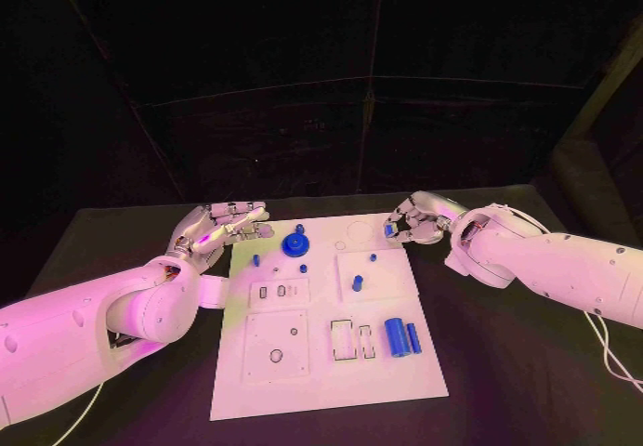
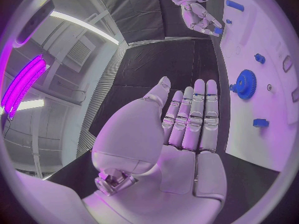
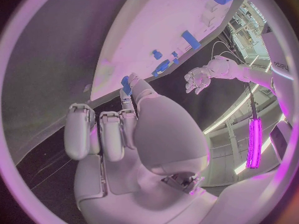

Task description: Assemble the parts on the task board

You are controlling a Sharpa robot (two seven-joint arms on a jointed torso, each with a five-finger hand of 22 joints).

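Note:
The white task board (image 1: 321,372) lies in the middle of the black table. My right hand (image 1: 418,223) hovers over the board's far right corner and pinches a small blue part (image 1: 390,229) between thumb and finger; the right wrist view shows that part (image 3: 126,83) at the fingertips. My left hand (image 1: 221,228) is at the board's far left corner, palm up with straight fingers (image 2: 193,114) close together and nothing in it. A blue gear (image 1: 295,244) stands on the board just right of the left hand, also seen as the gear (image 2: 244,83) in the left wrist view.
Two blue cylinders (image 1: 400,336) lie side by side near the board's right edge. Small blue pieces (image 1: 360,282) stand in the board's middle, one (image 1: 256,261) near its left edge. Rectangular slots (image 1: 354,339) and a round hole (image 1: 276,355) mark the near half.

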